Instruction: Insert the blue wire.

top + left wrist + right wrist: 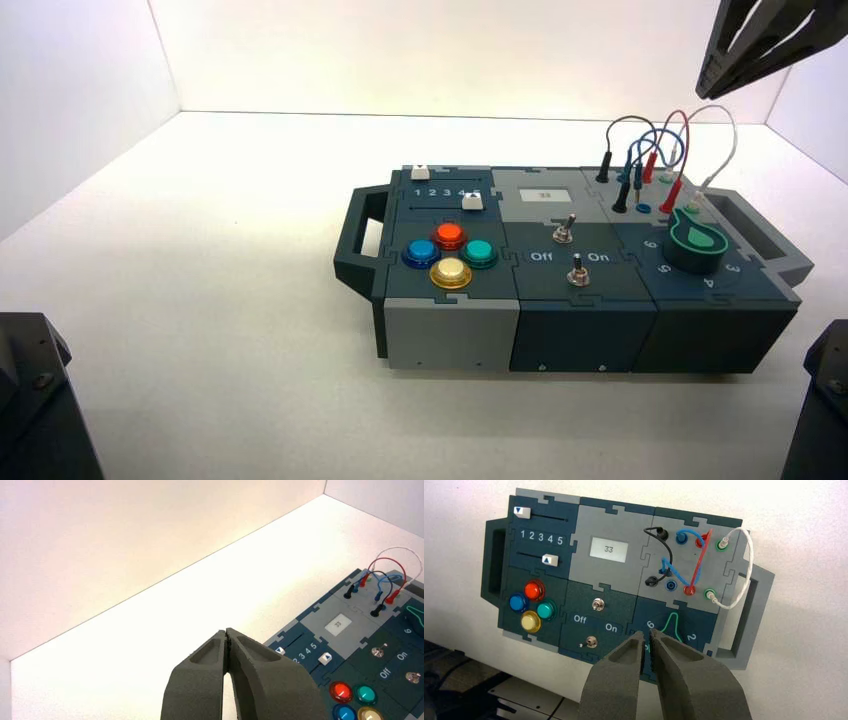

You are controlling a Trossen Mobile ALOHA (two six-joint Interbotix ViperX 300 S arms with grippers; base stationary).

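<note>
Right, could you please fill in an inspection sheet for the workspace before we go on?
Surface: pale table under the box.
Job's things: blue wire has one plug in the far blue socket; its other plug hangs loose by the near blue socket, which is unfilled.
Clutter: nothing seen.
Grippers: right hand above the box's right part, narrowly open, holding nothing; left hand idle, left of the box, shut.
Cables: black, red and white wires plugged in at both ends.
Surroundings: pale walls.

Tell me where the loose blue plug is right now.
In the right wrist view, the loose blue plug sits between the black wire's near plug and the empty blue socket.
</note>
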